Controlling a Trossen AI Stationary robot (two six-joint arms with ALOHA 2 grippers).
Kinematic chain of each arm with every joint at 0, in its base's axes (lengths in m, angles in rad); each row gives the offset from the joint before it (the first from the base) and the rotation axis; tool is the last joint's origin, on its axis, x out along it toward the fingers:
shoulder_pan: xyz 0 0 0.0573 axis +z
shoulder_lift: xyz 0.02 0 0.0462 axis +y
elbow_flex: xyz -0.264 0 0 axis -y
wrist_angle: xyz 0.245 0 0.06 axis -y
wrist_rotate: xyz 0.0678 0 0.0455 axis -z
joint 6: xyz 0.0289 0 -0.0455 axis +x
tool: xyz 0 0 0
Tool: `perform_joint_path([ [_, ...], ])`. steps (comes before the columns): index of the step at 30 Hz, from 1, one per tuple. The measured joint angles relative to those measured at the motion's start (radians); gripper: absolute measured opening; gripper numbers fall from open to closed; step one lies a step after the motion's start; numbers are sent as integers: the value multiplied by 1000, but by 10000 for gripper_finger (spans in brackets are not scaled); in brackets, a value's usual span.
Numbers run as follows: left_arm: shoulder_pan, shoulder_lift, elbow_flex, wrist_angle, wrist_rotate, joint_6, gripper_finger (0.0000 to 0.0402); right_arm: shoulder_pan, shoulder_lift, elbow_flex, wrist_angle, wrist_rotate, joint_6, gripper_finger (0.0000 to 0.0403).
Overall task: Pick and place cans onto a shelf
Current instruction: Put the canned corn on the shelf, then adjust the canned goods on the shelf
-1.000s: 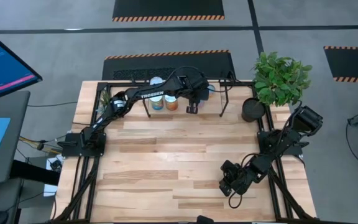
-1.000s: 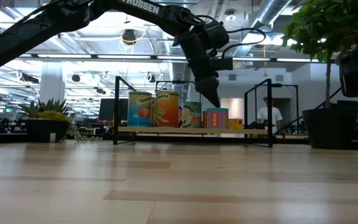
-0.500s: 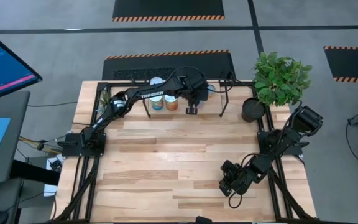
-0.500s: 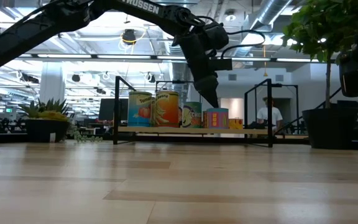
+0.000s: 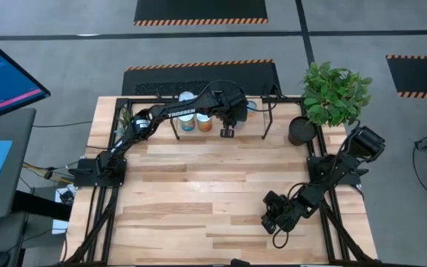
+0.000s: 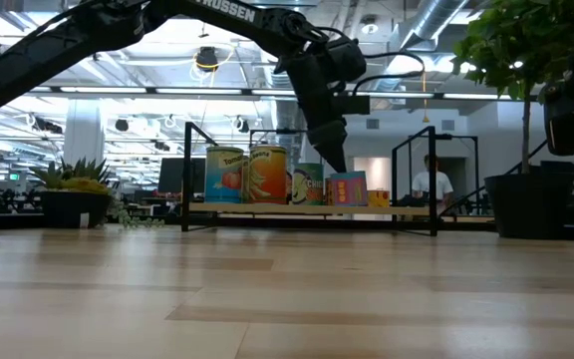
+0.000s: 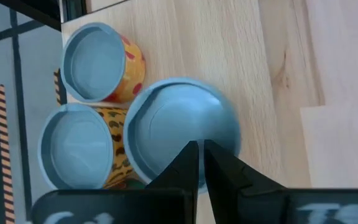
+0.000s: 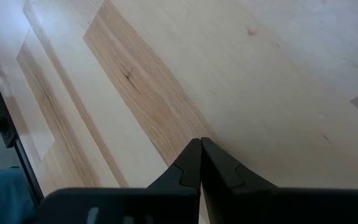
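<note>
The shelf (image 6: 267,207) stands along the table's far edge, and it also shows in the high view (image 5: 249,126). Several cans stand upright on it: an orange one (image 6: 224,175), a yellow one (image 6: 267,174) and a green one (image 6: 308,183), while a smaller pink one (image 6: 350,188) is tilted. My left gripper (image 7: 201,163) is shut and empty, just above a can's pale-blue top (image 7: 182,130). Two more cans (image 7: 98,62) (image 7: 76,146) stand beside that can. The left gripper also shows in the high view (image 5: 227,133) and the low view (image 6: 337,160). My right gripper (image 8: 199,149) is shut over bare wood at the near right (image 5: 276,215).
A dark plant pot (image 5: 301,131) with a leafy plant (image 5: 336,93) stands at the table's far right corner. The shelf's black legs (image 5: 266,122) rise at its ends. Bare plank tabletop (image 5: 199,193) lies between the two arms.
My left gripper has drifted a little toward the table's left and near edge, staying shut above the cans on the shelf. The smaller pink can has tilted; the other cans stand as before.
</note>
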Motion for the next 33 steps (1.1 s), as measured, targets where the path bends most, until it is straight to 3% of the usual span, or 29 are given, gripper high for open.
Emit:
perform_joint_path([
  [13,-17,0,0,0,4,-8,15,0,0,-1,12,-1,2,28],
  [21,-16,0,1,2,-68,-6,15,0,1,-1,19,-3,2,24],
  [28,-41,-1,123,-12,-75,12,15,0,1,-1,20,-3,1,28],
  [33,-91,-112,100,-71,-202,36,15,0,1,0,33,-5,1,27],
])
